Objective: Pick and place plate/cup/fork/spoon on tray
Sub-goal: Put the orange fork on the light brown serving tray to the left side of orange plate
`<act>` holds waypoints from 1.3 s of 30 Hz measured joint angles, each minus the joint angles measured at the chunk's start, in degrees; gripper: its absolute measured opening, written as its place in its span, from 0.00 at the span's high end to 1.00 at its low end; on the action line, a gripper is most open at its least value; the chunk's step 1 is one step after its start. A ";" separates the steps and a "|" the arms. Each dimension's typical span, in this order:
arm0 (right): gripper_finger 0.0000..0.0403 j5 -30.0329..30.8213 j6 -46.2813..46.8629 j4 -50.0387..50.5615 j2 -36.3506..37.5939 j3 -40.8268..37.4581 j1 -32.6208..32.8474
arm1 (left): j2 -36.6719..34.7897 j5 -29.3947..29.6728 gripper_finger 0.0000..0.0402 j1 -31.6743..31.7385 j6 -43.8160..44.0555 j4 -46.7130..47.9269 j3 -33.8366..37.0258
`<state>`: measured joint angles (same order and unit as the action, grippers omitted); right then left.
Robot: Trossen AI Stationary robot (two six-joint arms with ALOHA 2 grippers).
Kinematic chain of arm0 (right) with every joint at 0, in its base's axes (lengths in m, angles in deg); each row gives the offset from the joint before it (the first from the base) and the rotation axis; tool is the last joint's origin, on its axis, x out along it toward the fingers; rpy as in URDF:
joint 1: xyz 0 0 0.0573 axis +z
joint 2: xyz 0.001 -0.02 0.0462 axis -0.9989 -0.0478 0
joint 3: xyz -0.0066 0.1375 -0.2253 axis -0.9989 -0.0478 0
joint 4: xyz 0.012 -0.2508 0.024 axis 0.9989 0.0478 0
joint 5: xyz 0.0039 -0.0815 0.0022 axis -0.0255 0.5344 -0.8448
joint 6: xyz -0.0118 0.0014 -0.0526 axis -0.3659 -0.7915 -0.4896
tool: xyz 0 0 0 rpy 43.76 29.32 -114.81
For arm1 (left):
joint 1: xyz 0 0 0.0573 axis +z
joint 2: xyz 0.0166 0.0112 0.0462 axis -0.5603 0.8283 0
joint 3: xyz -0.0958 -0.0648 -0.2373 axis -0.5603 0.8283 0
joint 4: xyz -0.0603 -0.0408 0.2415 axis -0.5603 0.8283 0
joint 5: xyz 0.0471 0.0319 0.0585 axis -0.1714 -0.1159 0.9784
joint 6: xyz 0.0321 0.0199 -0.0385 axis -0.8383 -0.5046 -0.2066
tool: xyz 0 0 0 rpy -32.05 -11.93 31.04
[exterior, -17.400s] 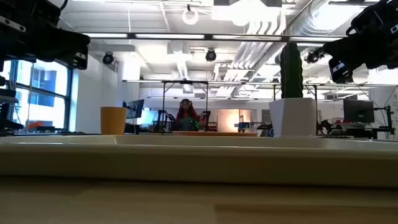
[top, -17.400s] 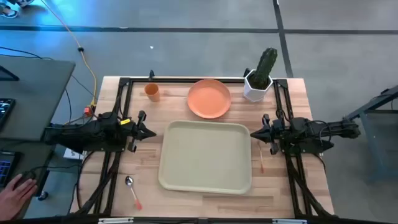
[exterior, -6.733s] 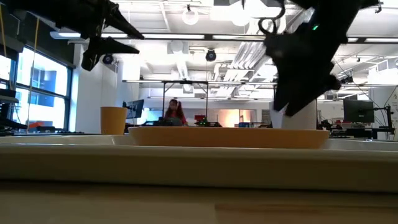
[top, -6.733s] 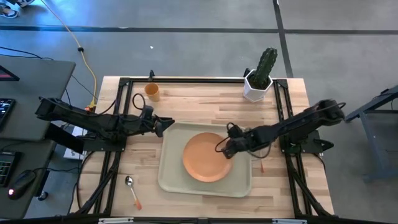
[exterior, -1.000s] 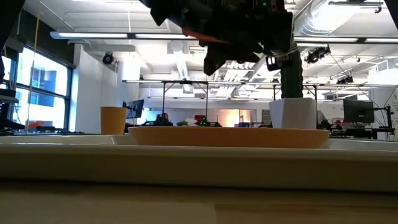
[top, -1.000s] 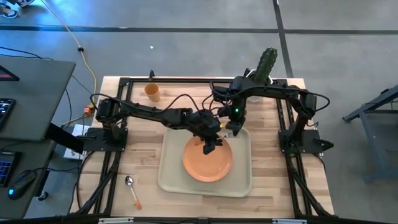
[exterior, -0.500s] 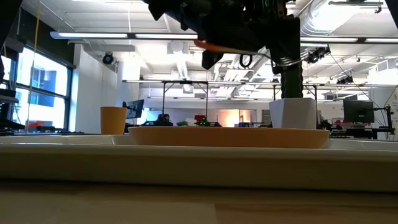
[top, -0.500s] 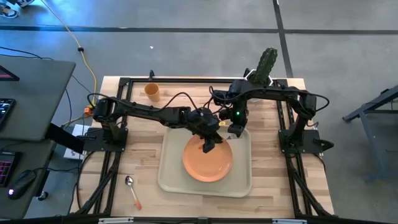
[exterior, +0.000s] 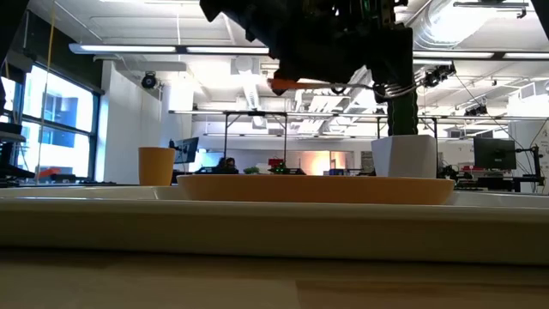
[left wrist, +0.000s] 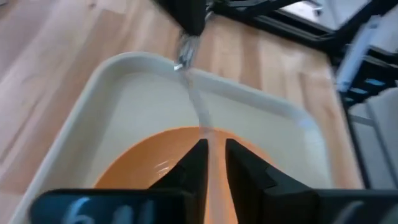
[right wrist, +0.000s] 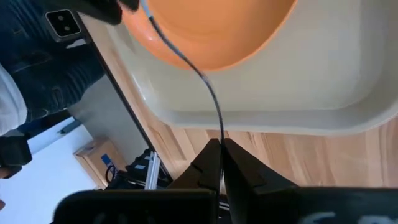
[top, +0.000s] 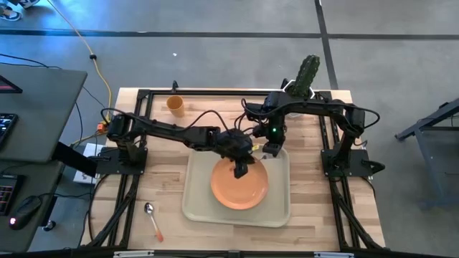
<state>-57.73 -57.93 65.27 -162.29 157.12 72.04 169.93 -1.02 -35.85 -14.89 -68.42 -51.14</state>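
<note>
**Ops A:** Overhead first. What do I have?

**Ops B:** Both arms meet in the middle of the frame. I've got the left gripper (top: pixel 240 169) over the plate's (top: pixel 240 185) upper edge. The right gripper (top: pixel 272 147) is just up and right of it, over the tray's (top: pixel 199 204) top right part. The plate lies in the tray and nothing lies on it. The cup (top: pixel 175 104) stands on the table at upper left, and the spoon (top: pixel 152 218) lies at lower left off the tray. The cactus pot (top: pixel 297 97) is at upper right. I can just make out the fork from up here.

**Ops A:** Table-level?

**Ops B:** The fork (exterior: pixel 296 83) hangs level in the upper centre, well above the plate. Its orange handle points left and its metal end points right, into the dark gripper mass.

**Ops A:** Left wrist?

**Ops B:** My left fingers are loose around the handle at bottom centre. The fork's long axis runs straight up the frame, and the tines end at the right gripper at the top edge. The plate and tray are beneath.

**Ops A:** Right wrist?

**Ops B:** Those fingers look pinched on the fork. I see it edge-on as a thin line running to the upper left. So only the right gripper holds it. I judge the left must move clear before it can go down.
</note>
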 joint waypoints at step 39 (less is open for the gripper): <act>0.94 2.57 -0.43 -3.64 0.02 0.11 -0.85 | 1.77 -2.32 0.99 1.43 5.51 0.78 0.02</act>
<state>-55.16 -58.36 61.63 -162.28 157.23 71.19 171.70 -3.33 -34.42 -9.37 -67.64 -51.12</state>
